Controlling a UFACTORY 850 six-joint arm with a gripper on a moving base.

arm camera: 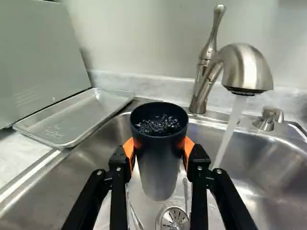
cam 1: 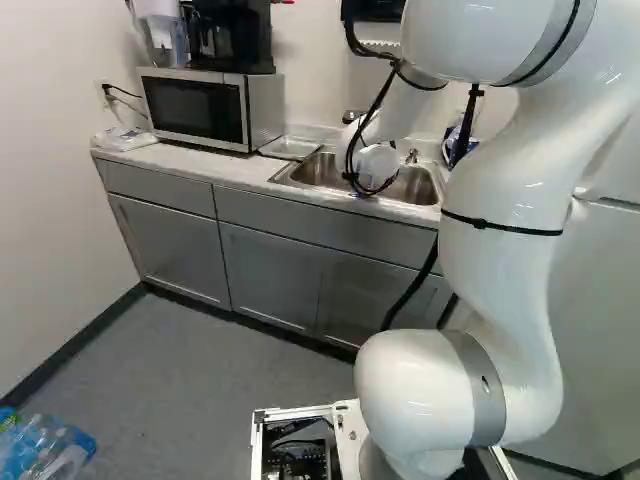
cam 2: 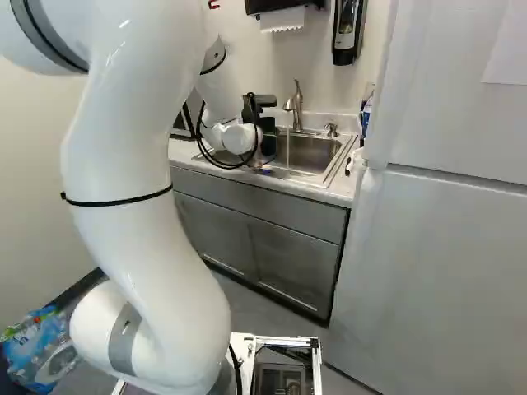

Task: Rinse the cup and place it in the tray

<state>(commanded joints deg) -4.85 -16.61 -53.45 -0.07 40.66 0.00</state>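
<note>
In the right base view my gripper (cam 2: 268,138) is over the sink, its fingertips hard to make out. The wrist view shows the gripper (arm camera: 159,147) shut on a dark cup (arm camera: 158,165), orange pads pressing it from two sides. The cup stands upright above the sink basin, with bubbly liquid inside near its rim. Water (arm camera: 230,129) runs from the faucet (arm camera: 247,69) beside the cup, not into it. A shallow metal tray (arm camera: 72,117) lies on the counter on the other side of the cup, beside the sink; its inside holds nothing visible.
The sink (cam 1: 415,185) has a drain (arm camera: 173,219) below the cup, and thin metal utensils lie near it. A microwave (cam 1: 200,108) stands beside the tray. A soap dispenser (arm camera: 268,118) sits past the faucet. The refrigerator (cam 2: 436,247) is right of the counter.
</note>
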